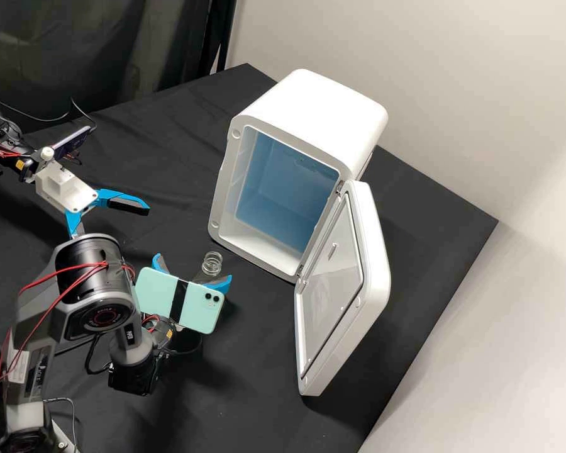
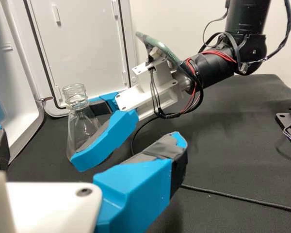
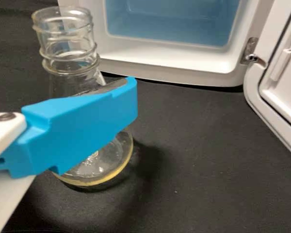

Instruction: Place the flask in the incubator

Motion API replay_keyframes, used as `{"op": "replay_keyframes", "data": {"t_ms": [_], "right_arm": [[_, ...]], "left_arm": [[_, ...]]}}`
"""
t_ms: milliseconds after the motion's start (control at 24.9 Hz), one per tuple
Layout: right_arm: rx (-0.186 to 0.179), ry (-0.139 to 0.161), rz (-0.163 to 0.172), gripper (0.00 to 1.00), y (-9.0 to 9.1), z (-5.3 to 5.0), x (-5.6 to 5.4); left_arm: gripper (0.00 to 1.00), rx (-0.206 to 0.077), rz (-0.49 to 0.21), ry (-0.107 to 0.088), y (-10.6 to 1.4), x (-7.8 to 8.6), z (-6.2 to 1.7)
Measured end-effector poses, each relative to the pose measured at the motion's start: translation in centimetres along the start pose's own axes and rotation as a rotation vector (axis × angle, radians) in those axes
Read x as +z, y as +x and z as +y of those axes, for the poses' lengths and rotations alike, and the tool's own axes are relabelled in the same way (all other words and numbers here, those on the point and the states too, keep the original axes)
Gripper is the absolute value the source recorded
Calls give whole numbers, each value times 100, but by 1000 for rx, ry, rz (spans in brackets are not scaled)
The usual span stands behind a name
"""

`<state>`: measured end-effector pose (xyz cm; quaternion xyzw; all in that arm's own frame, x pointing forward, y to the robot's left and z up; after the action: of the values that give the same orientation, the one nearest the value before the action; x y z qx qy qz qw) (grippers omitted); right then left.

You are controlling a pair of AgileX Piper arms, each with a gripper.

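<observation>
Blue fingers of the right gripper point(image 1: 194, 270) clamp the glass flask point(image 3: 68, 43), upright on the black bench point(image 1: 170, 126) just before the open incubator point(image 1: 314, 113); the left gripper point(image 1: 110, 221) gapes wide, empty. With the grasp seemingly made, next comes a lift over the sill into the chamber

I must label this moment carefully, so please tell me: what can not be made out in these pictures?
High view: the flask below its neck, hidden by the phone over the right claw.
Right wrist view: the flask's middle, covered by that claw; the top of the incubator, cut by the edge.
Left wrist view: part of the left claw, cut by the edge.
</observation>
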<state>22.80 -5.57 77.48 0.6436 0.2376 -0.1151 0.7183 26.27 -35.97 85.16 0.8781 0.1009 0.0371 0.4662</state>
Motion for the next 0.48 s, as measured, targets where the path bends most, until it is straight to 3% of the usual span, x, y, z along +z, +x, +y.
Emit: {"op": "replay_keyframes", "data": {"t_ms": [483], "right_arm": [[-1,0,9,100,83,-19,-34]], "left_arm": [[100,0,0,0,0,0,0]]}}
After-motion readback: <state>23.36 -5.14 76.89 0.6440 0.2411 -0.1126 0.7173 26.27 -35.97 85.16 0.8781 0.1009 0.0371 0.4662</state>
